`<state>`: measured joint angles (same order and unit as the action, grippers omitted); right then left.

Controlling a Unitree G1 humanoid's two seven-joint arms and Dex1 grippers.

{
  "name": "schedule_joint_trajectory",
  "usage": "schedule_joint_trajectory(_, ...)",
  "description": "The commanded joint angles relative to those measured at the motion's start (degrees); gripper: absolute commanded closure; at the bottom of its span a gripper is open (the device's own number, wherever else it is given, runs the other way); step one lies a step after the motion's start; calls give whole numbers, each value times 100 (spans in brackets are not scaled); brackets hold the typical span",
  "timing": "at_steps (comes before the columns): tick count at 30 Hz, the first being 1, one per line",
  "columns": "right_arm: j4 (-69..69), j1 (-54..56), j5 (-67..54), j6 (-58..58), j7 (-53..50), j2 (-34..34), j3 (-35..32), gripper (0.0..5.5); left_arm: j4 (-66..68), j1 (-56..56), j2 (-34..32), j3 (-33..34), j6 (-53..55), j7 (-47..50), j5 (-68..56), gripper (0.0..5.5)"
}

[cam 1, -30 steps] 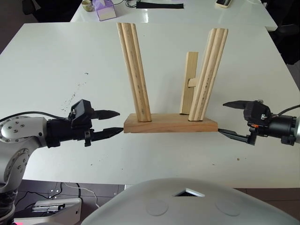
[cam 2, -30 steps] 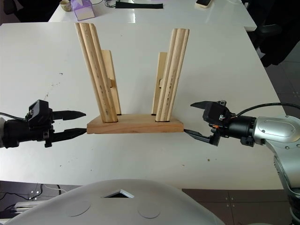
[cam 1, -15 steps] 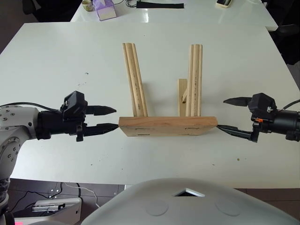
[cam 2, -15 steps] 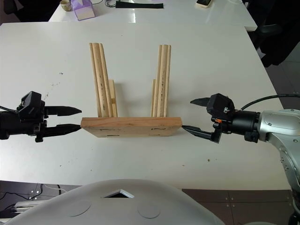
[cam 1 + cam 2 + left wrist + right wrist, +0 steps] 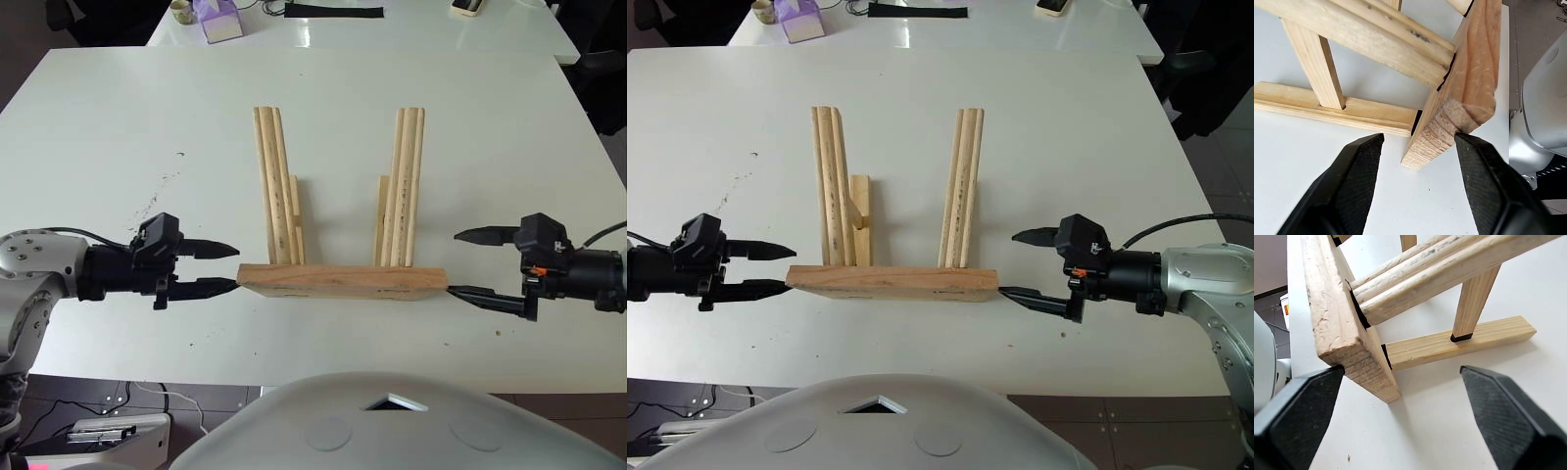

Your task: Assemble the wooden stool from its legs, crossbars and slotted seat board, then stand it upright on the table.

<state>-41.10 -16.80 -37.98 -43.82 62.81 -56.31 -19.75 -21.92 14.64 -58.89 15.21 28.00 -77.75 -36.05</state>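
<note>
L end effector (image 5: 233, 266) spread, straddling one end of seat board (image 5: 343, 282). R end effector (image 5: 455, 262) spread wide at the other end, not pinching. Board's on edge nearest me on worktop (image 5: 118, 127), with legs (image 5: 277, 186) running away from me. Looks assembled, so the step is prob. righting it. Next: clamp both ends evenly, rotate together. Behind the legs, crossbars (image 5: 859, 201) visible in wrist views; can't tell if joints are seated.
</note>
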Motion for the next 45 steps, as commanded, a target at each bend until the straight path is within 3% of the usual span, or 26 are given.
schedule_joint_trajectory(1,389,35,56,259,57,38,93,111,373,-3,91,-176,-661,-44,492,279)
schedule_joint_trajectory(8,1144,-336,635,1171,350,86,504,111,1206,24,303,-805,-2126,231,1767,279)
schedule_joint_trajectory(12,1748,-647,1581,2277,431,157,1206,111,1228,120,675,-1043,-2453,447,1883,279)
schedule_joint_trajectory(18,2512,-175,2424,3297,9,917,2279,111,1854,-84,1344,-1448,-3273,897,2225,279)
schedule_joint_trajectory(27,2854,78,2530,3758,8,1285,2727,111,2369,-80,1668,-1964,-4014,941,2505,279)
schedule_joint_trajectory(33,2987,44,2617,3963,54,1228,2821,186,2848,-242,1702,-2171,-4453,1010,2734,343)
schedule_joint_trajectory(39,3153,-4,2828,4238,-23,1128,2841,280,3008,-218,1390,-2109,-4615,894,2620,346)
schedule_joint_trajectory(45,3262,-39,2898,4425,-109,1078,2825,366,2645,31,992,-2271,-4052,545,2427,266)
